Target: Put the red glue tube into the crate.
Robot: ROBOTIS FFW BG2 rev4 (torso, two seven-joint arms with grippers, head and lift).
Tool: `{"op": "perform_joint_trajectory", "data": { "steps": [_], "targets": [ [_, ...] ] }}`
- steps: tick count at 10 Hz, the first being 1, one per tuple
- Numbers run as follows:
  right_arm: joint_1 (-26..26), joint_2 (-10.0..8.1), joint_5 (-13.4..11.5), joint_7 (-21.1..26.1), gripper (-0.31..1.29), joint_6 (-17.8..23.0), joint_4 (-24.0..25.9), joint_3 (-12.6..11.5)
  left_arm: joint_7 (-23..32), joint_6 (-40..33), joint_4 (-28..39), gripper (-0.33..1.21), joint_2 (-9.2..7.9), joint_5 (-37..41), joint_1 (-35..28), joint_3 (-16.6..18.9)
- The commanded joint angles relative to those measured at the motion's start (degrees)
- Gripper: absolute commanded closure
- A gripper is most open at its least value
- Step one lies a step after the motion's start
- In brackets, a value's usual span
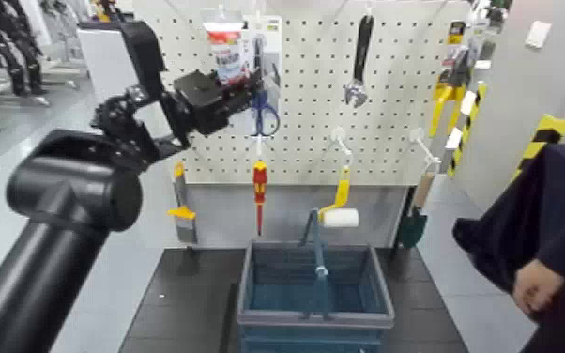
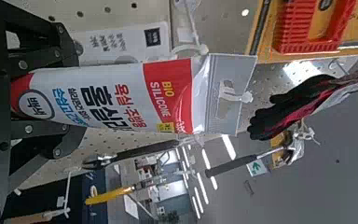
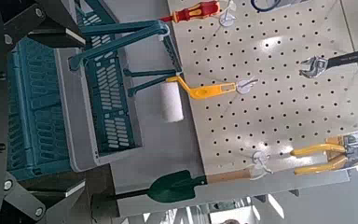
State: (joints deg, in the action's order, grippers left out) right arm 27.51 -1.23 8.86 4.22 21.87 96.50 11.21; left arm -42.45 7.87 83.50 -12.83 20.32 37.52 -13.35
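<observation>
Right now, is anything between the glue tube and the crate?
Yes. The left gripper is on the tube, whose tab hangs on a hook. Scissors and a screwdriver hang lower, and the handle stands up across the crate.

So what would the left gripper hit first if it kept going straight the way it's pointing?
Probably the pegboard, near the scissors just past the left gripper; depth is unclear.
</observation>
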Motion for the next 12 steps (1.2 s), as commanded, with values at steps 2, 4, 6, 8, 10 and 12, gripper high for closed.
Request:
{"op": "perform_joint_trajectory", "data": {
  "steps": [2, 4, 6, 8, 10, 12],
  "targets": [
    [-0.09, -0.09, 0.11, 0.00, 0.23, -0.25, 0.00, 0.13, 0.00, 0.13, -2.20, 1.15, 1.67, 2.54, -2.36, -2.21],
    [-0.09, -0.09, 0.19, 0.00, 0.23, -0.34, 0.00, 0.22, -0.09, 0.48, -3.34, 1.15, 2.28, 3.68, -3.68, -3.17],
    [-0.09, -0.09, 0.19, 0.00, 0.23, -0.34, 0.00, 0.22, -0.09, 1.10, -4.04, 1.15, 2.90, 4.73, -5.44, -4.14],
    [-0.17, -0.17, 0.28, 0.00, 0.23, -0.42, 0.00, 0.22, -0.09, 1.54, -4.57, 1.15, 3.34, 5.44, -6.93, -4.84],
    [-0.17, -0.26, 0.37, 0.00, 0.23, -0.42, 0.00, 0.13, 0.00, 2.15, -4.22, 1.15, 3.51, 5.70, -9.04, -4.67],
    [-0.09, -0.26, 0.55, 0.00, 0.23, -0.34, 0.00, 0.04, 0.08, 3.47, -4.13, 1.15, 3.60, 5.44, -11.15, -4.14]
  ]
}}
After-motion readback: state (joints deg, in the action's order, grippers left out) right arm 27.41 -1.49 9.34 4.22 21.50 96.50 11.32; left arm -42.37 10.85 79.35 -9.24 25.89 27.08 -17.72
